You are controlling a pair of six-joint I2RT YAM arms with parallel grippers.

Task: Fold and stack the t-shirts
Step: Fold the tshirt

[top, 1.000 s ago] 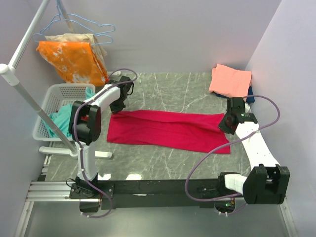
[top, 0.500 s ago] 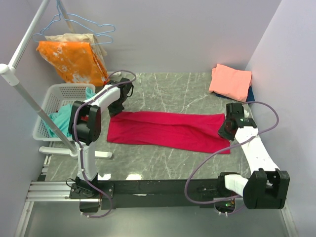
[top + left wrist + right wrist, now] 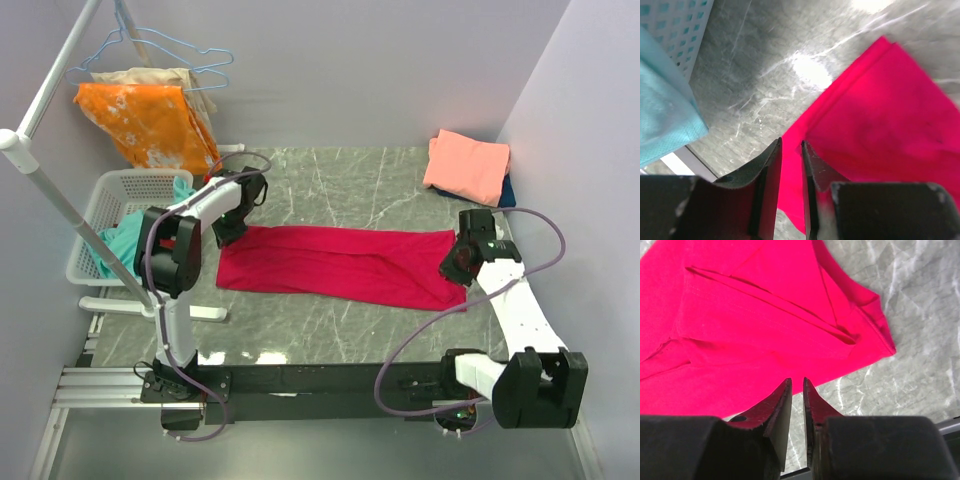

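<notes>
The crimson-red t-shirt (image 3: 340,262) lies folded into a long band across the marble table. My left gripper (image 3: 228,230) hovers over its far-left corner, jaws nearly together with nothing between them; in the left wrist view the gripper (image 3: 790,145) sits above the red corner (image 3: 880,110). My right gripper (image 3: 455,268) is at the band's right end, near its front edge, jaws nearly together and empty; in the right wrist view the gripper (image 3: 797,382) points at the shirt's edge (image 3: 750,330). A folded salmon-pink t-shirt (image 3: 467,163) lies on a dark blue one (image 3: 507,190) at the back right.
A white basket (image 3: 120,180) holding teal cloth (image 3: 120,245) stands on the left end of the table; it also shows in the left wrist view (image 3: 670,15). An orange white-blotched cloth (image 3: 150,120) hangs on a rack with a white pole (image 3: 60,200). Walls close off the back and right.
The right gripper has moved toward the near edge along the shirt's right end. The left gripper has shifted slightly nearer, onto the shirt's far-left corner. The shirt's right end has shifted a little.
</notes>
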